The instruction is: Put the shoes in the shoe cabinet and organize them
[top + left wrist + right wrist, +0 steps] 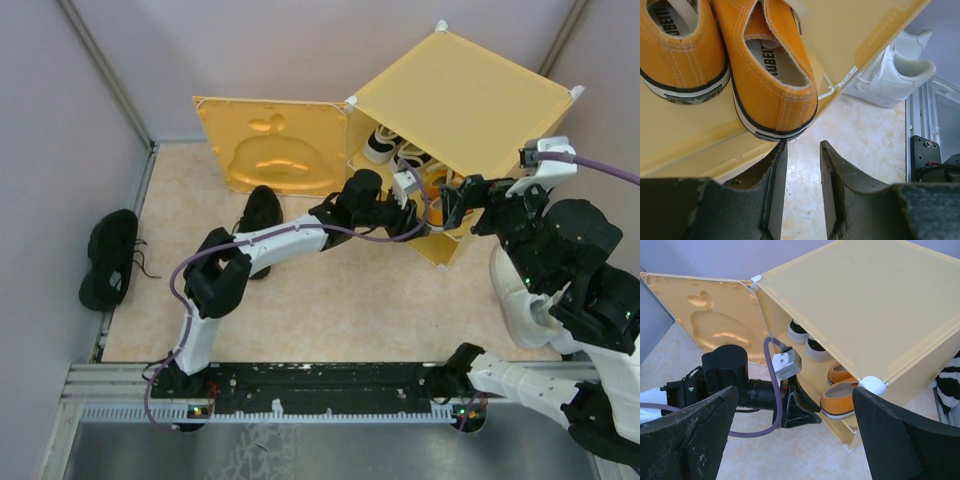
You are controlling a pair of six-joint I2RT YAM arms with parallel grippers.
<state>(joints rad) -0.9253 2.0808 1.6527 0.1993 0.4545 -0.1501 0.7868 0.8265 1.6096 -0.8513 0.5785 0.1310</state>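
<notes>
The yellow shoe cabinet (460, 95) stands at the back right with its embossed door (270, 150) swung open to the left. Two orange shoes (775, 75) (682, 50) sit on its shelf (680, 130), the nearer one's heel hanging over the front edge. A black-and-white pair (385, 145) sits deeper on the shelf. My left gripper (803, 145) is open and empty, its fingertips just below that heel. My right gripper (795, 390) hovers wide open at the cabinet's front corner, holding nothing. One black shoe (260, 215) lies on the floor by the door, and another black shoe lies at the far left.
A cream-white pair (895, 70) stands on the floor to the right of the cabinet, partly under my right arm (560, 260). Grey walls close in the floor on the left and back. A metal rail (320, 385) runs along the near edge.
</notes>
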